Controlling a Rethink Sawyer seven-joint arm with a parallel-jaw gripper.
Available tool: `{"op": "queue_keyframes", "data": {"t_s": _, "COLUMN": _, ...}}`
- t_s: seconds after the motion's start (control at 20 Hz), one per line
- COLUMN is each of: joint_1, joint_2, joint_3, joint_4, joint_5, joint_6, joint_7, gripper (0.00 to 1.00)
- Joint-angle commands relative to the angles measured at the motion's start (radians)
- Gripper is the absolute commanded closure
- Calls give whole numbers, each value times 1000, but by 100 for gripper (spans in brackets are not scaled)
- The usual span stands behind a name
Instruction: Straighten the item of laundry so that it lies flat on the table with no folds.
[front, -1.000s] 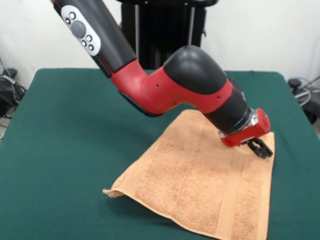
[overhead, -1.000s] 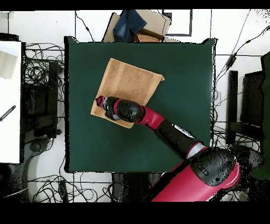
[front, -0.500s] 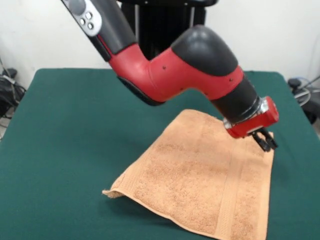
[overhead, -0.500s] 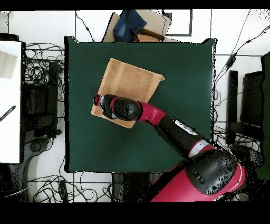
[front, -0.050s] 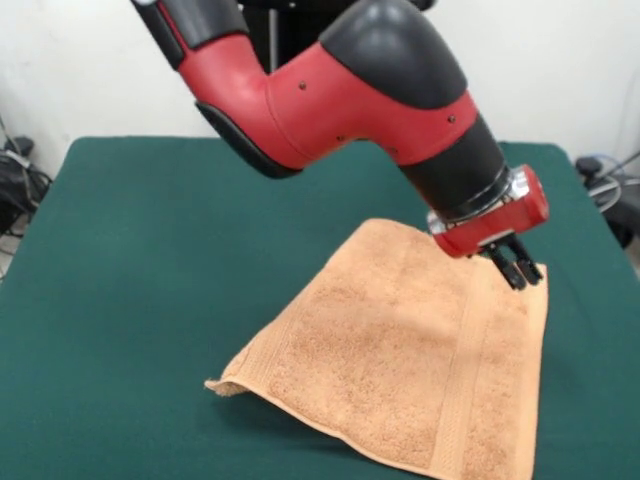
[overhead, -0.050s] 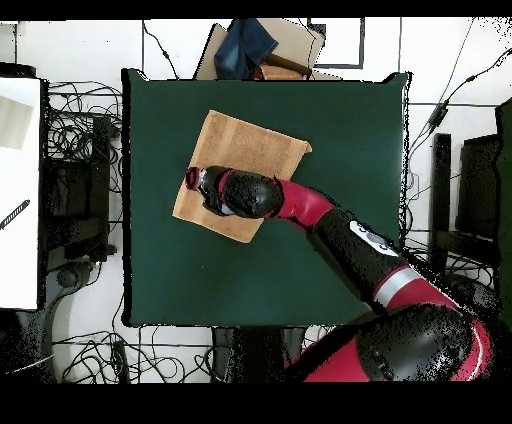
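The item of laundry (front, -0.050s: 400, 360) is a peach-orange towel spread on the green table (front, -0.050s: 140, 260), right of centre. It lies mostly flat. Its near left corner (front, -0.050s: 222, 385) is slightly curled up. My gripper (front, -0.050s: 518, 272) hovers just above the towel's far right corner, closed, with nothing between its fingers. Seen from overhead, the towel (overhead, -0.050s: 245, 145) lies in the table's (overhead, -0.050s: 340, 200) upper left part. There the gripper (overhead, -0.050s: 192, 178) is over the towel's left edge, and the arm covers part of the cloth.
A cardboard box with a blue cloth (overhead, -0.050s: 258, 45) sits beyond the table's top edge in the overhead view. Tangled cables (overhead, -0.050s: 75, 130) and dark equipment (overhead, -0.050s: 475, 190) surround the table. A white surface (overhead, -0.050s: 18, 190) stands at the left.
The gripper has lifted off the towel's far right corner and moved slightly toward the front camera with the arm. The towel lies as before.
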Motion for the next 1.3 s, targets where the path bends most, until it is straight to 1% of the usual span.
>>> {"op": "queue_keyframes", "data": {"t_s": 0.05, "joint_1": 13, "joint_2": 11, "joint_3": -42, "joint_4": -74, "joint_5": 40, "joint_6": 105, "joint_7": 52, "gripper": 100}}
{"op": "queue_keyframes", "data": {"t_s": 0.1, "joint_1": 11, "joint_2": 31, "joint_3": -43, "joint_4": -84, "joint_5": 35, "joint_6": 98, "joint_7": 41, "gripper": 100}}
{"op": "queue_keyframes", "data": {"t_s": 0.3, "joint_1": 3, "joint_2": 54, "joint_3": -36, "joint_4": -89, "joint_5": 17, "joint_6": 73, "joint_7": 25, "gripper": 100}}
{"op": "queue_keyframes", "data": {"t_s": 0.55, "joint_1": 32, "joint_2": 102, "joint_3": -67, "joint_4": -151, "joint_5": -21, "joint_6": 34, "joint_7": 5, "gripper": 100}}
{"op": "queue_keyframes", "data": {"t_s": 0.65, "joint_1": 36, "joint_2": 126, "joint_3": -83, "joint_4": -179, "joint_5": -47, "joint_6": 14, "joint_7": -11, "gripper": 100}}
{"op": "queue_keyframes", "data": {"t_s": 0.75, "joint_1": 48, "joint_2": 130, "joint_3": -121, "joint_4": -210, "joint_5": -105, "joint_6": -31, "joint_7": -31, "gripper": 100}}
{"op": "queue_keyframes", "data": {"t_s": 0.9, "joint_1": 61, "joint_2": 107, "joint_3": -166, "joint_4": -265, "joint_5": -174, "joint_6": -31, "joint_7": -61, "gripper": 100}}
{"op": "queue_keyframes", "data": {"t_s": 1.15, "joint_1": 110, "joint_2": 47, "joint_3": -241, "joint_4": -321, "joint_5": -286, "joint_6": -64, "joint_7": -19, "gripper": 100}}
{"op": "queue_keyframes", "data": {"t_s": 1.3, "joint_1": 133, "joint_2": 35, "joint_3": -269, "joint_4": -343, "joint_5": -332, "joint_6": -95, "joint_7": 13, "gripper": 100}}
